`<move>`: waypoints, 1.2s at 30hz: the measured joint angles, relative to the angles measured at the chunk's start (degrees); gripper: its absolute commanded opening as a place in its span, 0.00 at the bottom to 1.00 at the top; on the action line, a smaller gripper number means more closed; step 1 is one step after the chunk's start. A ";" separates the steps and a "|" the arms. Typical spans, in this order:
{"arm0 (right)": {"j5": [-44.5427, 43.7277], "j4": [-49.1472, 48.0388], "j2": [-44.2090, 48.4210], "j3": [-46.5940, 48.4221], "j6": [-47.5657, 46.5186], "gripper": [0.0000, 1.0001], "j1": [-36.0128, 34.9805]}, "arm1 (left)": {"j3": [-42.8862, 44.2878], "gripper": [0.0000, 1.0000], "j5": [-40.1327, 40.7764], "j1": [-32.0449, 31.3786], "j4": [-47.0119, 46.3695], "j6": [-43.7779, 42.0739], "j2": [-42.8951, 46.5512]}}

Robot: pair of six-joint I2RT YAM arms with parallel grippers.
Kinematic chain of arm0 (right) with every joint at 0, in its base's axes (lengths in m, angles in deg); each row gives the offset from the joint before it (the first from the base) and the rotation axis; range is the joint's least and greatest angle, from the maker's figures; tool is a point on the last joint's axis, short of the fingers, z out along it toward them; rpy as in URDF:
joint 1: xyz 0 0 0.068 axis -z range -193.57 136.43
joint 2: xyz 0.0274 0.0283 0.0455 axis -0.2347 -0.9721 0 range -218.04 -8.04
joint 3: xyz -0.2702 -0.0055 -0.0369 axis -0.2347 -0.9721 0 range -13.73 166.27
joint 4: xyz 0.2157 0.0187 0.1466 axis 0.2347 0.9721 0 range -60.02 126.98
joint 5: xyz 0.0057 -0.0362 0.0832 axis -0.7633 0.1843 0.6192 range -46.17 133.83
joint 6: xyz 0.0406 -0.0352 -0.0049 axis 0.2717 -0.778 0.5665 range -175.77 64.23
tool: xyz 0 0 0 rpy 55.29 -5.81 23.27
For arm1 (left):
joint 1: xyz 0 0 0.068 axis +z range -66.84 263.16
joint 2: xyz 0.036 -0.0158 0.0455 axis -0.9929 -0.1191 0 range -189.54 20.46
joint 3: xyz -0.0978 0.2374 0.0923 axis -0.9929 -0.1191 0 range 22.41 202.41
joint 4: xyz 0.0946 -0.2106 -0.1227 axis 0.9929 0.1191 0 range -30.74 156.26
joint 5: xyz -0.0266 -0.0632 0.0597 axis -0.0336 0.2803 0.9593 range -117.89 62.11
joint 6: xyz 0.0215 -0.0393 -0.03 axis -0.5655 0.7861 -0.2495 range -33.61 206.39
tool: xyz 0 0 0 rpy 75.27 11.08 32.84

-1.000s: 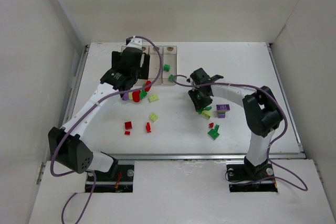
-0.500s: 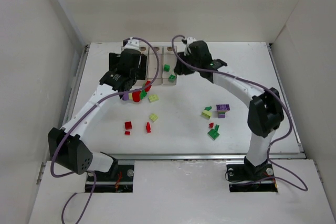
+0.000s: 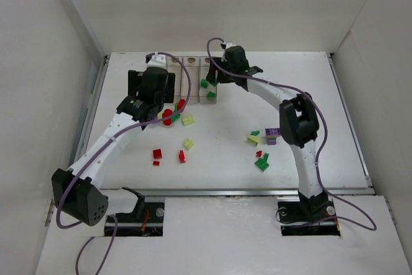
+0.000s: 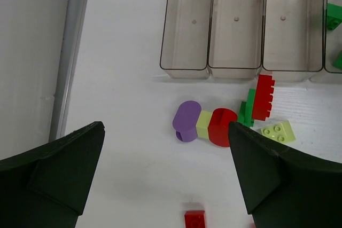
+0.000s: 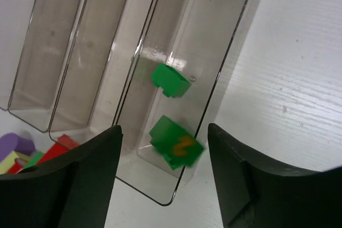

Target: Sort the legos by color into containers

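The containers (image 3: 193, 82) are four clear bins in a row at the back. My right gripper (image 3: 217, 76) hangs open over the rightmost bin (image 5: 230, 52), which holds two green legos; a third, blurred one with an orange mark (image 5: 175, 145) is falling in, below my open right gripper (image 5: 163, 132) and touching neither finger. My left gripper (image 3: 156, 102) is open and empty (image 4: 165, 137) just short of a purple lego (image 4: 186, 120), a pale yellow-green one (image 4: 203, 124) and a round red one (image 4: 222, 126) lying in a line.
A toothed red lego (image 4: 263, 97), a green one (image 4: 248, 108) and a yellow-green one (image 4: 278, 131) lie by the bins' near ends. Red legos (image 3: 157, 154) and a yellow-green one (image 3: 188, 143) lie mid-table. A purple, green, red and yellow-green pile (image 3: 264, 146) lies right.
My right arm swung from the pile on the right to above the rightmost bin. My left gripper drew back a little from the bins toward the near side.
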 measured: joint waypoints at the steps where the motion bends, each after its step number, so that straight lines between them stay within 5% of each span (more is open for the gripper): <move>1: 0.35 0.35 -0.11 0.00 -0.11 0.86 0.04 | -0.02 1.00 0.04 0.09 -0.13 -0.04 0.00; 3: 1.49 0.87 -0.11 0.52 -0.50 1.00 0.00 | -0.09 1.00 0.15 0.20 -0.28 -0.04 0.00; 11: 3.26 5.42 5.14 0.90 -3.04 1.00 0.20 | -0.11 1.00 0.02 0.20 -0.72 -0.07 0.00; 21: -5.49 19.47 27.58 -21.94 -3.96 0.99 5.38 | -2.01 1.00 -1.44 -0.15 -0.87 -0.04 0.55; 25: -7.80 25.31 24.17 -28.55 -4.15 0.88 4.92 | -2.10 1.00 -2.49 -0.96 -0.90 -0.04 0.68; 36: -9.94 30.23 19.10 -32.24 -4.20 0.86 4.81 | -3.72 1.00 -2.82 -4.00 -1.49 -1.01 2.75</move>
